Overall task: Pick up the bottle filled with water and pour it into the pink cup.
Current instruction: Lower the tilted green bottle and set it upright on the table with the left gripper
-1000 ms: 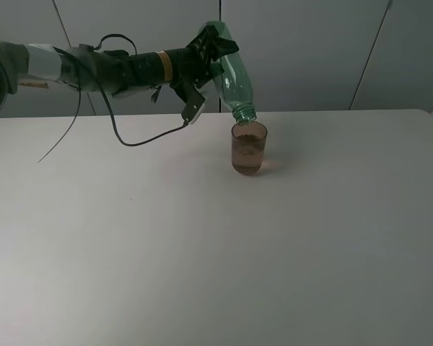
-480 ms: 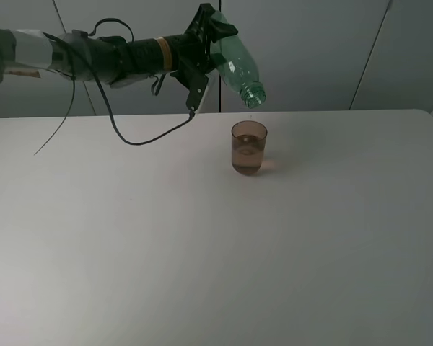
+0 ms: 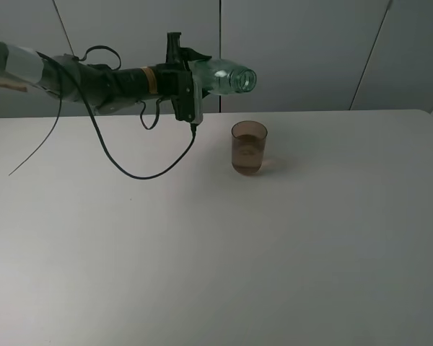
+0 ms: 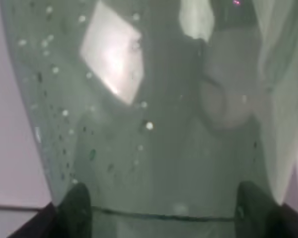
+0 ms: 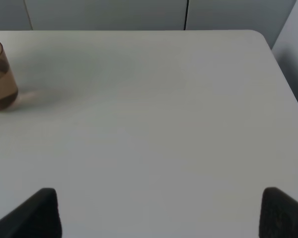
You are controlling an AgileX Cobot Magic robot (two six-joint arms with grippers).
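Looks poured: liquid in small brownish-pink translucent cup (image 3: 249, 148). Holds tall green-tinted plastic bottle (image 3: 227, 78) near-level, clamped in left gripper (image 3: 193, 76). Likely only set-down remaining.

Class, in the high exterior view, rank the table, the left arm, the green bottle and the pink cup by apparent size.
1. table
2. left arm
3. green bottle and pink cup: about alike; the jaws hide part of the bottle, so unranked.

You see a big white table (image 3: 202, 252). At 12 o'clock stands a grey wall (image 3: 303, 50) with dark lines.
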